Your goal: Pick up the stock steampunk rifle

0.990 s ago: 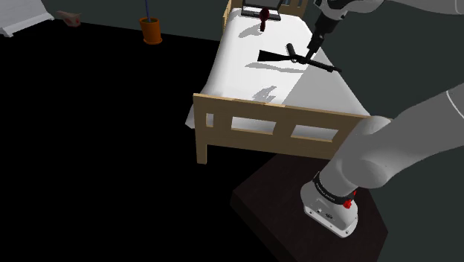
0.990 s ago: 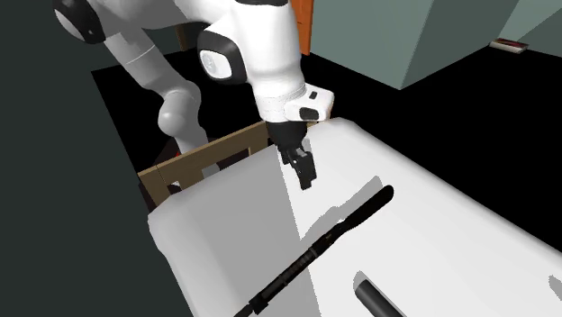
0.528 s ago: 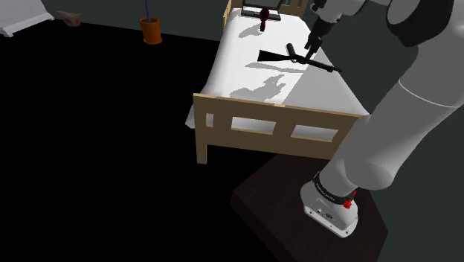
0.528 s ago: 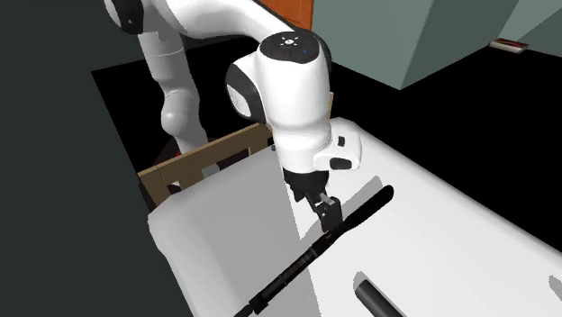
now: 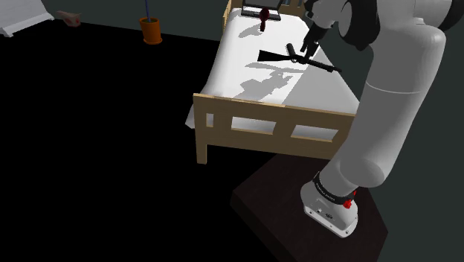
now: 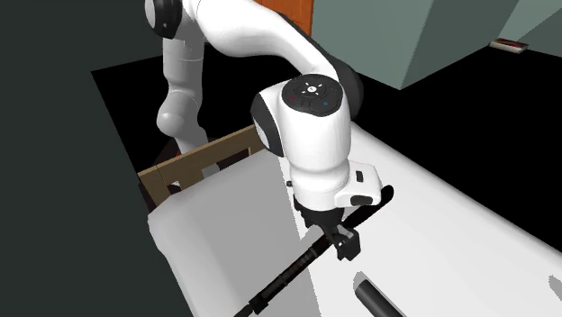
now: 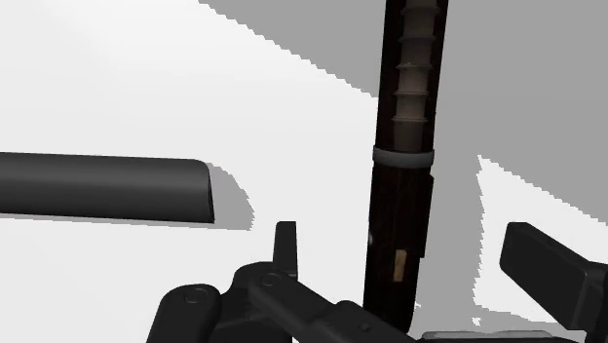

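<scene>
A long black rifle (image 5: 297, 58) lies flat on the white mattress (image 5: 245, 52) of a bed, running crosswise across it (image 6: 297, 266). My black gripper (image 5: 305, 49) hangs just over the rifle's middle (image 6: 340, 241), pointing down, open. In the wrist view the ribbed dark rifle body (image 7: 401, 195) runs between the two fingers (image 7: 285, 244), closer to neither pad, and they do not touch it. Nothing is held.
A short dark cylinder (image 7: 97, 187) lies on the mattress beside the rifle (image 6: 378, 302). The wooden footboard (image 5: 260, 126) stands between the stand (image 5: 312, 216) and the bed. A dark red object (image 5: 264, 15) sits at the headboard. An orange pot (image 5: 151, 30) stands far off.
The arm has swung out over the bed and the gripper has come down from beside the rifle to straddle its middle. The jaws stayed open; the rifle has not moved.
</scene>
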